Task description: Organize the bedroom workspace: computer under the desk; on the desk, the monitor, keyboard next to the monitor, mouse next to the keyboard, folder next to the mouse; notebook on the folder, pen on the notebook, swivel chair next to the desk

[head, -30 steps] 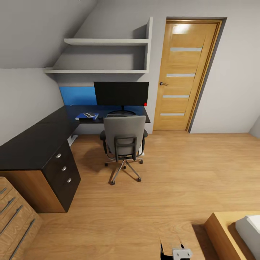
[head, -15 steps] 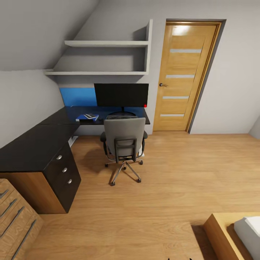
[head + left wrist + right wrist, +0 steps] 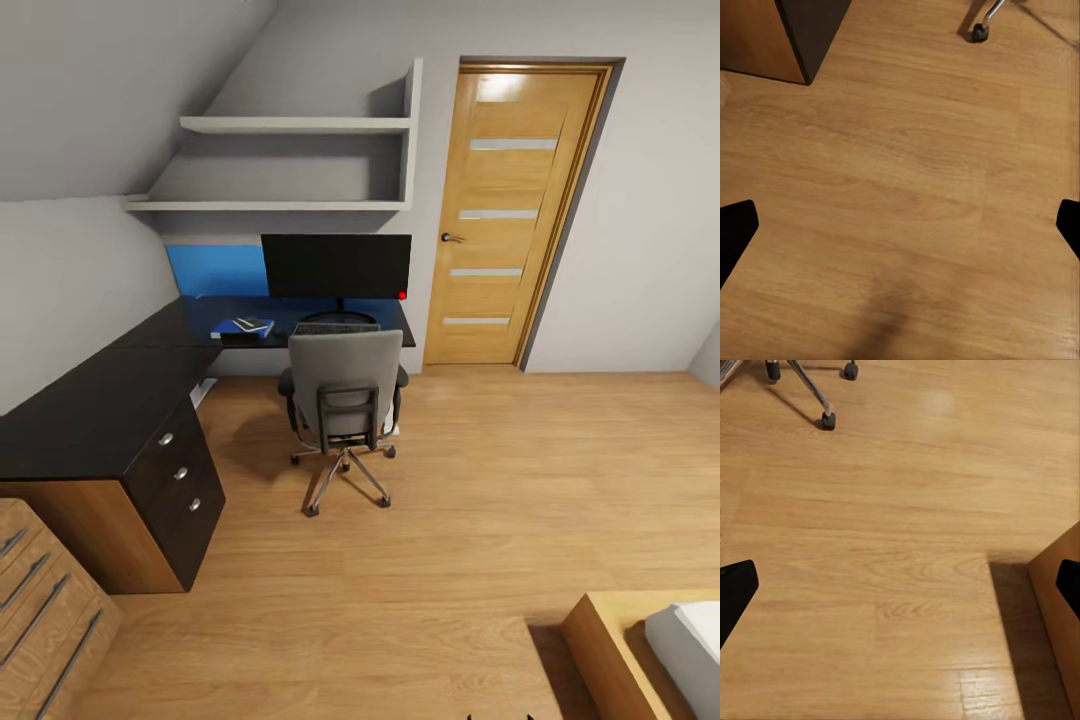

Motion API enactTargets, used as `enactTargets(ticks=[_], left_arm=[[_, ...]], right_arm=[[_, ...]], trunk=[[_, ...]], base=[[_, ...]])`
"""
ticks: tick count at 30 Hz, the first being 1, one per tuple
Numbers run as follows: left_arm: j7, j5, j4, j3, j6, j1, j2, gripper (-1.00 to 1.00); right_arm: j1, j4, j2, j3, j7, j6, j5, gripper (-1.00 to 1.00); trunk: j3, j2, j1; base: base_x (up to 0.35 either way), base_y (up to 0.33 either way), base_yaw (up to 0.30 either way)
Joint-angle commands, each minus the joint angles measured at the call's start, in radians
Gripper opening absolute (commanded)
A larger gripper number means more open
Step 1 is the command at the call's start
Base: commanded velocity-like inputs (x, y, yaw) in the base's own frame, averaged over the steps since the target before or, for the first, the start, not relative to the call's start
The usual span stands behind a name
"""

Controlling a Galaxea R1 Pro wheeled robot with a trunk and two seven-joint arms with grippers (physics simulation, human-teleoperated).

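From my head camera I look down a bedroom toward the long glossy black L-shaped desk (image 3: 95, 405), whose drawer unit with round silver knobs faces the wood-plank floor (image 3: 480, 500). On the far leg of the desk stands the wide thin black monitor (image 3: 337, 266) with a small red light at its lower corner, upright against a bright blue wall panel (image 3: 215, 269). In front of its stand lies the long slim dark keyboard (image 3: 336, 328), partly hidden by the chair back. To the left of the keyboard the flat bright blue folder (image 3: 240, 328) rests on the desk with the small black notebook (image 3: 249, 324) on top of it (the pen and the mouse are too small for me to make out). The grey padded swivel chair (image 3: 345, 395) with black armrests and a chrome star base sits pushed up close to the desk, its back toward me.

A light wooden door (image 3: 510, 210) stands shut to the right of the desk, and two pale wall shelves (image 3: 295, 160) hang above it.

My left gripper (image 3: 900, 225) has its black fingertips (image 3: 735, 229) spread wide at the frame's edges, nothing between them, bare floor beneath and a chair castor far off. My right gripper (image 3: 900, 585) is likewise spread wide and holds nothing, over the floor beside a wooden bed frame (image 3: 1057, 600).
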Motion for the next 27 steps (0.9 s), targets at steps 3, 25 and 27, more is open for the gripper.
enactTargets(ticks=[3, 25, 27], left_arm=[[-0.01, -0.004, 0.0, 0.007, -0.001, 0.0, -0.002, 1.0], [-0.009, -0.001, 0.0, 0.006, 0.005, 0.001, -0.001, 1.0], [-0.009, -0.001, -0.001, 0.006, 0.005, 0.001, -0.002, 1.0]], right_arm=[[-0.001, 0.002, 0.003, 0.009, -0.003, 0.0, -0.007, 1.0], [-0.001, 0.002, 0.0, 0.009, -0.006, 0.005, -0.005, 1.0], [-0.001, 0.002, -0.001, 0.009, -0.006, 0.005, -0.005, 1.0]], trunk=[[-0.001, -0.001, 0.0], [-0.001, -0.001, 0.0], [-0.001, -0.001, 0.0]], base=[[0.0, 0.0, 0.0], [0.0, 0.0, 0.0], [0.0, 0.0, 0.0]])
